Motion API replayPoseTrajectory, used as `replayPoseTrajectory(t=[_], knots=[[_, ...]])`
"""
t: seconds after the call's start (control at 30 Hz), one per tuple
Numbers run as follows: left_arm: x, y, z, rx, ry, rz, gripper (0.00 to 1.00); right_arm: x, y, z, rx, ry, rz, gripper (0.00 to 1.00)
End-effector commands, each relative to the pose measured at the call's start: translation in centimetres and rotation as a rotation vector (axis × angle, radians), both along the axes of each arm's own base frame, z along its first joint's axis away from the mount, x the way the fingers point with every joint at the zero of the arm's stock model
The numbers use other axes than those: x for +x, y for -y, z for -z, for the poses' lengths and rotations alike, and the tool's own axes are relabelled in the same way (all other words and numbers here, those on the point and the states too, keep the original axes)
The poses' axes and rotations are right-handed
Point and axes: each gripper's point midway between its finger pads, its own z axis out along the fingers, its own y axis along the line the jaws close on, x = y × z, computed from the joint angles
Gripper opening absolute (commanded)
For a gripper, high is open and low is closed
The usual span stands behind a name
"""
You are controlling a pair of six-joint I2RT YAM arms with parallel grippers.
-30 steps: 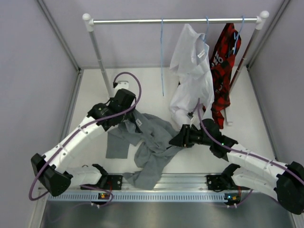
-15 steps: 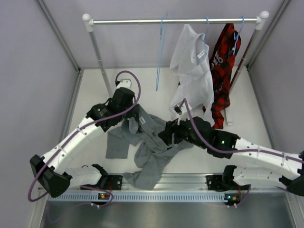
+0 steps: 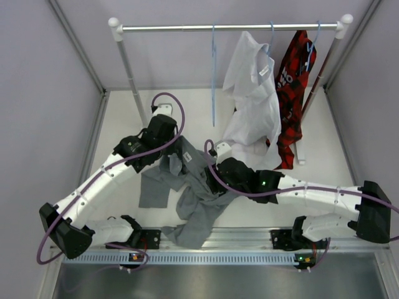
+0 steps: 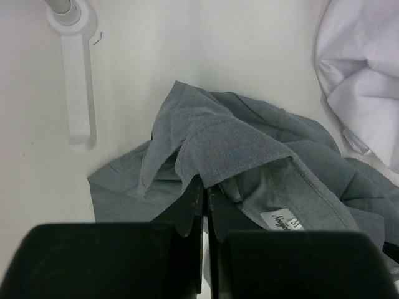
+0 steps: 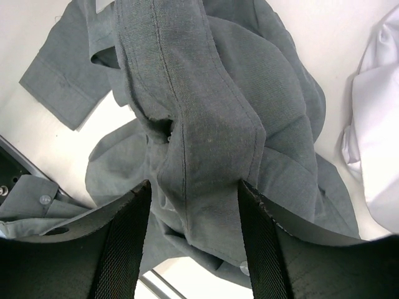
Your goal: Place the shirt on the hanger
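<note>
The grey shirt (image 3: 196, 190) lies crumpled on the table between the arms. My left gripper (image 3: 173, 149) is shut on a fold of it by the collar, next to the neck label; in the left wrist view the jaws (image 4: 204, 194) pinch grey fabric (image 4: 249, 143). My right gripper (image 3: 213, 169) is open over the shirt's middle; in the right wrist view a raised seamed fold (image 5: 187, 112) stands between its fingers (image 5: 194, 205). The light-blue hanger (image 3: 213, 75) hangs bare on the rail, straight down.
A white shirt (image 3: 252, 93) and a red-and-black shirt (image 3: 293, 87) hang on blue hangers at the rail's right end. The rail (image 3: 230, 27) stands on two posts; the left post's foot (image 4: 78, 81) is near my left gripper. Grey walls close in the sides.
My right arm has reached left and forward across the shirt, bringing its open jaws around a raised fold. The bare hanger swung and hangs straight again. My left gripper kept its hold.
</note>
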Motion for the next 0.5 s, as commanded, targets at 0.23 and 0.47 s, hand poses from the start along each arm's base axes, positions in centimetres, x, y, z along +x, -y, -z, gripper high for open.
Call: replayPoseTrajectory(t=[0.23, 0.47], knots=[[0.6, 0.6, -4.0, -0.106, 0.113, -0.005, 0.0, 2.0, -2.1, 0.1, 0.037, 0.049, 0.013, 0.41], [0.5, -0.4, -5.9, -0.107, 0.17, -0.026, 0.0, 2.8, -1.2, -5.1, 0.102, 0.127, 0.051, 0.0]])
